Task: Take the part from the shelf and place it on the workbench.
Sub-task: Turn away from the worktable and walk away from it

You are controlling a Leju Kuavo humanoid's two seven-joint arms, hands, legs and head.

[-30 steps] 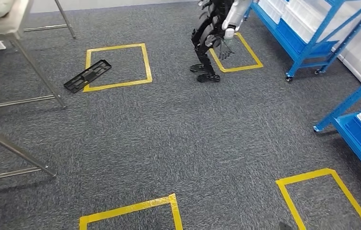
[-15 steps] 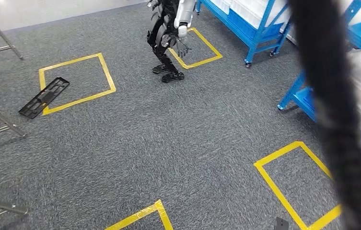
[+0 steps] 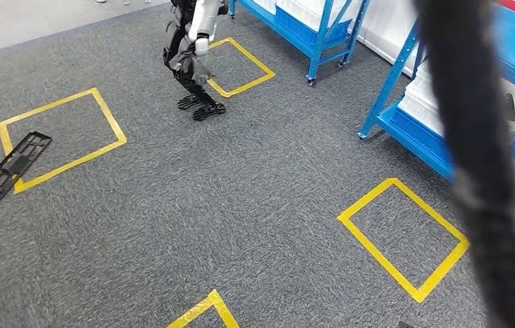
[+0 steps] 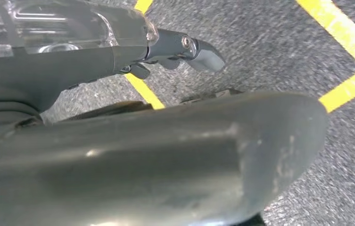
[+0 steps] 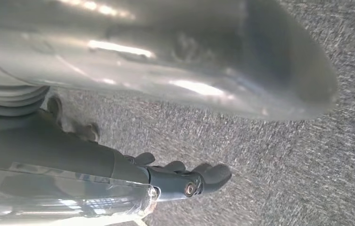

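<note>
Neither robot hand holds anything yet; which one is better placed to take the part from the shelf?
Likely the right robot hand: the blue shelf stands on the robot's right in the head view. Both hang empty over the carpet.

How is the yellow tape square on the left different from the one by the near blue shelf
The left tape square has a black part lying across its edge, and it lies out on open carpet. The tape square by the near blue shelf has nothing lying in it and sits right beside that shelf. Both are yellow outlines on grey carpet.
</note>
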